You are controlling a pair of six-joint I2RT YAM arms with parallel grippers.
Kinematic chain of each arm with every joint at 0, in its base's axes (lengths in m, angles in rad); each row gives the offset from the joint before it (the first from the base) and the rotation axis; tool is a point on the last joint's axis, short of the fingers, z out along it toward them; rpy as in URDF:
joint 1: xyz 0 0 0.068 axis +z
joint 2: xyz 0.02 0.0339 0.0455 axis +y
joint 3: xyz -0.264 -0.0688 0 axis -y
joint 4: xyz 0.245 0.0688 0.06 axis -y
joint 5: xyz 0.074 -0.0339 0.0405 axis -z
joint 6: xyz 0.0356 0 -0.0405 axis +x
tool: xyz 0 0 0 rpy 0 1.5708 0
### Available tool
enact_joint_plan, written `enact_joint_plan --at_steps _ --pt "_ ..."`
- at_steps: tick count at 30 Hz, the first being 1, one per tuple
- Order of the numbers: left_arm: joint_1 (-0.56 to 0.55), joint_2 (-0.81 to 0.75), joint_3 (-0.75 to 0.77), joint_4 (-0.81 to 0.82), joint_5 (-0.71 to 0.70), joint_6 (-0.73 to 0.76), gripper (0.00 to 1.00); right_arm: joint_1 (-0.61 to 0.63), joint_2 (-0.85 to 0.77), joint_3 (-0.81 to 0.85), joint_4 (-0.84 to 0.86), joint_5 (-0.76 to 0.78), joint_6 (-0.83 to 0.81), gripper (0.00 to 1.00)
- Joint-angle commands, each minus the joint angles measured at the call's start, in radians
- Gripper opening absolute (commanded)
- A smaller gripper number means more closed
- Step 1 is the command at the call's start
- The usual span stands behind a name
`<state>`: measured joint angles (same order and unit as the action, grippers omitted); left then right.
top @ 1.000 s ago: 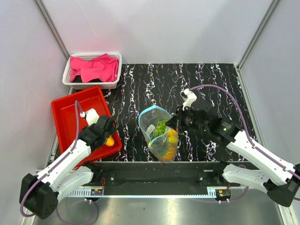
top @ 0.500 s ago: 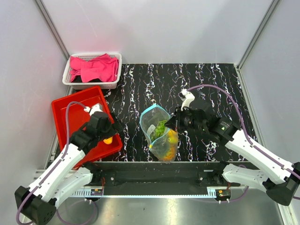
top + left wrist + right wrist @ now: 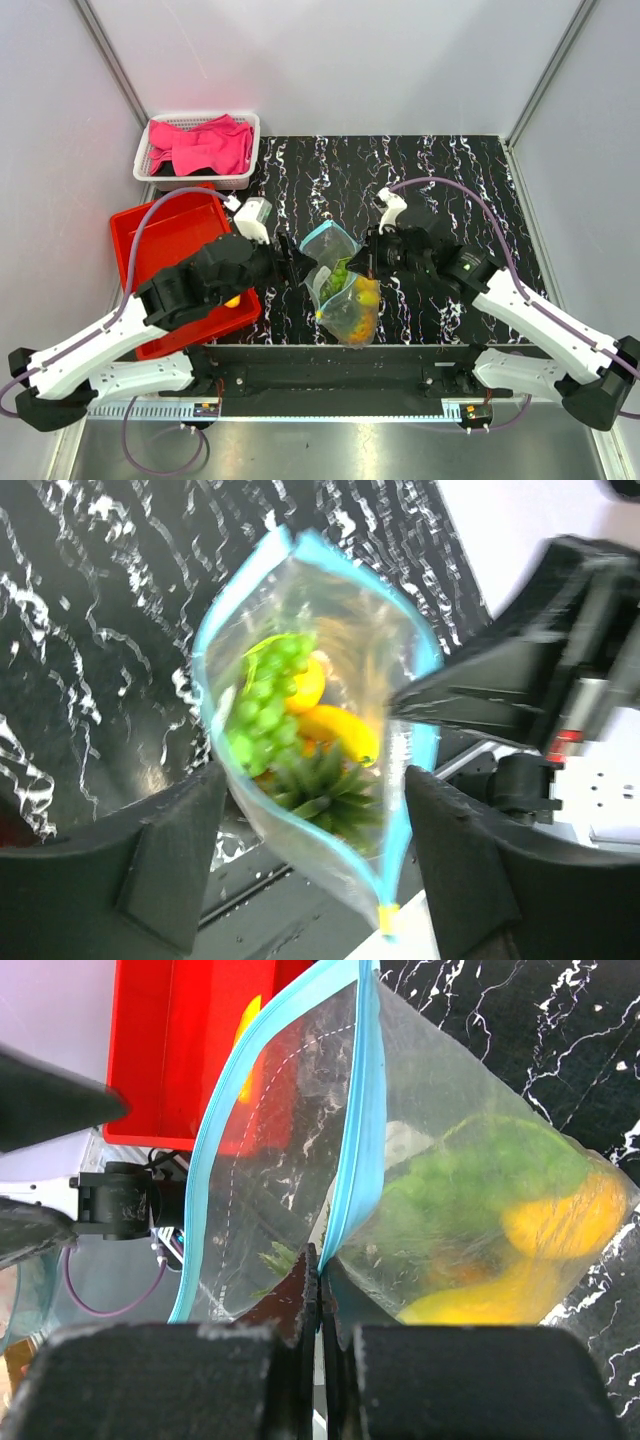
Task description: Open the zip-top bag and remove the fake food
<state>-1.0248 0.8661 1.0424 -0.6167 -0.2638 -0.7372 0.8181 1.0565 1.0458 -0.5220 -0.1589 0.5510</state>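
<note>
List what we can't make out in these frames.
Top view: left arm covers part of the red tray; the orange piece there is mostly hidden.
Top view: pink cloth hides the basket floor.
Left wrist view: fake food is piled in the zip-top bag; pieces underneath cannot be counted.
Right wrist view: right gripper, shut on the bag's rim, blocks its lower edge.

White arm links (image 3: 90, 345), black joints (image 3: 190, 285) — purple cables (image 3: 440, 181); right gripper (image 3: 318, 1260) black, small red mark (image 3: 565, 742), maybe label.

Bright, even overhead light with soft shadows; glare glints off the zip-top bag (image 3: 330, 670). The 2 wrist views blur at close range.
</note>
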Motion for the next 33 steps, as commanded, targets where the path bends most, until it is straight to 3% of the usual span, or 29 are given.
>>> enact_joint_plan --at_steps 1,5,14,26,29,33 --pt "-0.067 0.094 0.092 0.048 -0.023 0.094 0.66 0.006 0.017 0.057 0.01 -0.018 -0.017 0.0" --pt "-0.106 0.211 0.157 0.043 0.038 0.125 0.54 0.007 0.022 0.072 0.016 -0.025 -0.022 0.0" --pt "-0.097 0.303 0.157 0.049 -0.055 0.124 0.27 0.006 0.04 0.079 0.039 -0.042 -0.022 0.0" --pt "0.032 0.485 0.09 0.261 0.406 0.071 0.17 0.006 -0.004 0.053 0.054 -0.039 -0.019 0.0" --pt "0.032 0.488 0.048 0.365 0.541 0.053 0.18 0.006 -0.016 0.037 0.066 -0.036 -0.013 0.0" --pt "0.032 0.473 0.024 0.368 0.569 0.059 0.24 0.004 -0.01 0.048 0.066 -0.047 -0.011 0.0"
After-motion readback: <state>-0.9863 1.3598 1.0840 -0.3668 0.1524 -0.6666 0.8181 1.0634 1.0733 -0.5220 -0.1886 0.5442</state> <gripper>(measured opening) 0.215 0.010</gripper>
